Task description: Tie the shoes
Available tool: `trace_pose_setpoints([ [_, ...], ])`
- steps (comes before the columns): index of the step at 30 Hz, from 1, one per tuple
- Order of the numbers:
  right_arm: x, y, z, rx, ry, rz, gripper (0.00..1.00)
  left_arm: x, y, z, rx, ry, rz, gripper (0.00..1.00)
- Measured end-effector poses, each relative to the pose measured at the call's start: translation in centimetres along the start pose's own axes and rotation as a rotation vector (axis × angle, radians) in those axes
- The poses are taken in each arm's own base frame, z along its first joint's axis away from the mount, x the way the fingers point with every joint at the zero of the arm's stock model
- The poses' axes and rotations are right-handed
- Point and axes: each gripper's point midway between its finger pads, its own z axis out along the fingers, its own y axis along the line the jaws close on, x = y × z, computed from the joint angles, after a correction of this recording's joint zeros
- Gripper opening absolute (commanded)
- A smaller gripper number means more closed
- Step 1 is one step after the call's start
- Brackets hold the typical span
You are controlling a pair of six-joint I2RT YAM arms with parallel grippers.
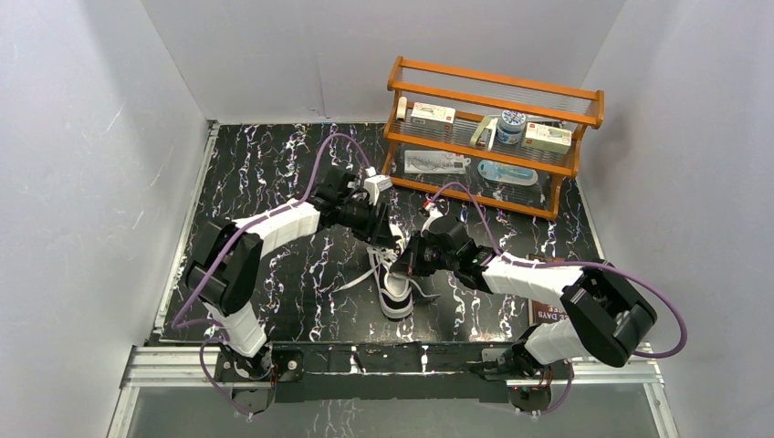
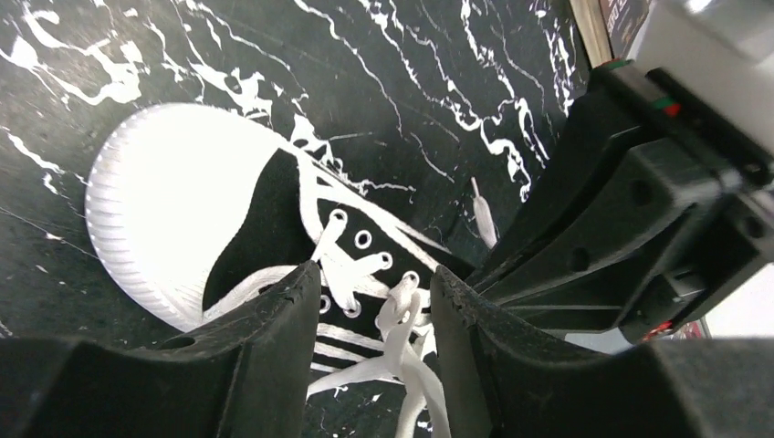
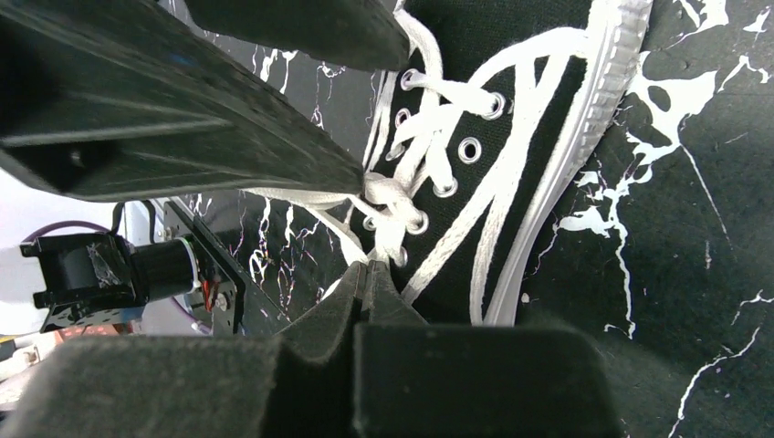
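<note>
Where the two arms meet over the middle of the black marbled table (image 1: 301, 292), one small black canvas sneaker (image 1: 395, 294) stands on its sole, with its white toe cap (image 1: 396, 310) turned toward the far edge, away from the arm bases. Its white laces (image 1: 360, 278) are threaded through the eyelets, and loose lengths trail onto the table to the left of the shoe. The left pincer (image 1: 391, 242) reaches down over the lacing from the far left side. In the left wrist view the left pincer (image 2: 374, 274) stands released, its fingers (image 2: 265, 338) well apart. The bunched laces (image 2: 402, 319) hang in the gap between them without either pad visibly pressing on them. The ribbed toe cap (image 2: 155, 210) lies beyond the fingertips. The right pincer (image 1: 413, 260) comes in from the right, just beside the left one. In the right wrist view the right pincer (image 3: 370, 278) is clenched, tips together. A strand runs from the knot (image 3: 388, 193) on the sneaker (image 3: 520, 91) straight into the closed tips, to all appearance pinched there. A wooden rack (image 1: 497, 96) holding small boxes and a jar stands at the far right of the table, well apart from the shoe.
</note>
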Motion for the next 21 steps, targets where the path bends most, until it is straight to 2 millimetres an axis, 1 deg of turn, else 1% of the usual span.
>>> trace_pose_setpoints([
  [3,0.0,0.0,0.0,-0.002,0.002,-0.004,0.00,1.1,0.2,0.2,0.005,0.040,-0.007,0.45],
  [10,0.0,0.0,0.0,-0.003,0.002,-0.004,0.00,1.7,-0.4,-0.6,0.011,0.047,0.020,0.24],
  [12,0.0,0.0,0.0,-0.003,0.002,-0.004,0.00,1.9,-0.6,-0.9,0.012,0.045,0.021,0.23],
  [17,0.0,0.0,0.0,-0.003,0.002,-0.004,0.00,2.5,-0.6,-1.0,0.012,0.053,0.014,0.26],
  [18,0.0,0.0,0.0,-0.003,0.002,-0.004,0.00,2.7,-0.6,-1.0,0.011,0.057,0.011,0.24],
  [21,0.0,0.0,0.0,-0.003,0.002,-0.004,0.00,2.8,-0.6,-1.0,0.011,0.061,0.009,0.12],
])
